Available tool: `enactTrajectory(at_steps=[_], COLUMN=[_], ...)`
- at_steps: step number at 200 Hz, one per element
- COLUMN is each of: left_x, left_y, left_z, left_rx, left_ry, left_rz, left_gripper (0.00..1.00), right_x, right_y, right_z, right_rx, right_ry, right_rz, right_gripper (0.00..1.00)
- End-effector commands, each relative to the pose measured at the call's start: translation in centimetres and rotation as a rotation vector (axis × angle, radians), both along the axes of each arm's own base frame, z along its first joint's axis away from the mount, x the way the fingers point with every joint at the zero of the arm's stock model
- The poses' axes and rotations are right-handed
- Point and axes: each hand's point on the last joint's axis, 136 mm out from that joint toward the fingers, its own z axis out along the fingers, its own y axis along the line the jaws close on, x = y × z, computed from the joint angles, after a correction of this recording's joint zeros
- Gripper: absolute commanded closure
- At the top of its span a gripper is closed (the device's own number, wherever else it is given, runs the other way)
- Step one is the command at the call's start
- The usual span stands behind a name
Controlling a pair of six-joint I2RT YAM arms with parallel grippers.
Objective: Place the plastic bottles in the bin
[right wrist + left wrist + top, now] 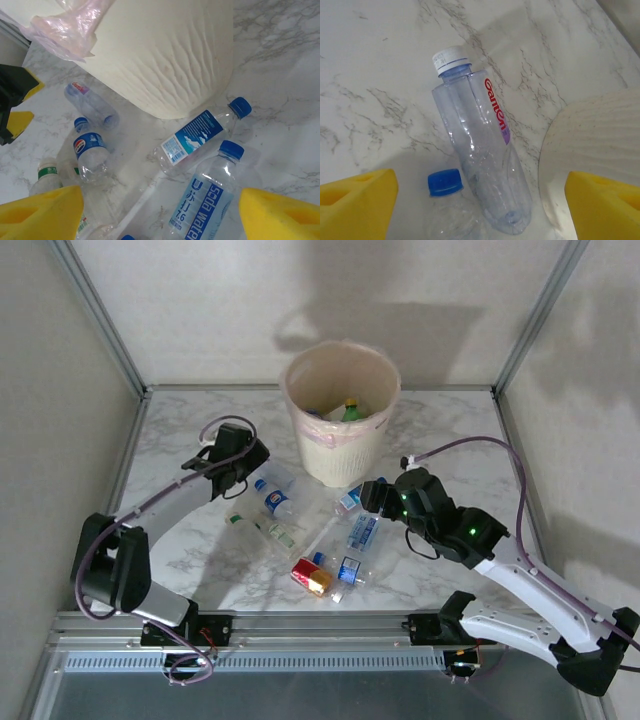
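The cream bin [300,455] with a pinkish liner stands at the back centre and holds a few bottles, one yellow-capped [350,408]. Several plastic bottles lie on the marble in front of it. My left gripper [238,466] hangs open above a clear white-capped bottle [480,145] with red lettering and a blue-capped one [445,182], touching neither. My right gripper [376,496] is open above a blue-labelled bottle [195,137] and a soda-water bottle [205,200]. A red-and-gold bottle [312,577] lies nearer the front edge.
The bin wall [595,145] stands close on the right of my left gripper [480,205]. Beyond my right gripper [160,212], the bin [170,60] rises just behind the bottles. A green-labelled bottle [262,530] lies left of centre. Metal frame posts and walls enclose the table.
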Motion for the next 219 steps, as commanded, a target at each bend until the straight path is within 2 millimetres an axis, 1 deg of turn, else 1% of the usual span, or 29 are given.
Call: enactTrajectory(at_steps=[1,35,59,84,121,152,185,219], left_x=[1.8,3.7,4.6,5.3,5.8,5.9,5.9,5.8], left_y=[-0.4,-0.8,-0.7,-0.7,-0.6,-0.1,0.3,0.3], left_z=[-0.3,-1.8,-3.4,-4.6,-6.6,-8.5,-9.7,-10.4], left_rx=[-0.018,-0.015,-0.012,-0.008,0.017,0.064,0.096,0.110], left_ry=[0.004,0.046,0.084,0.107,0.158,0.208,0.235,0.251], left_rz=[0.015,0.023,0.043,0.058,0.076,0.089,0.095,0.087], left_gripper=[0.15,0.14,0.14,0.14,0.15,0.17,0.18,0.24], right_x=[-0.3,-0.5,-0.6,-0.8,-0.8,-0.8,-0.9,-0.9], right_y=[-0.7,-1.0,-1.6,-1.8,-2.1,-2.4,-2.8,-2.8], right_z=[-0.6,-1.1,-1.3,-1.4,-1.5,-1.8,-1.8,-2.1], right_rx=[0.000,0.006,-0.003,-0.007,-0.006,-0.014,-0.018,-0.021], right_ry=[0.004,0.013,0.015,0.020,0.021,0.025,0.022,0.027], right_rz=[-0.031,-0.041,-0.060,-0.066,-0.079,-0.094,-0.105,-0.108], right_gripper=[0.19,0.19,0.19,0.19,0.20,0.20,0.20,0.20])
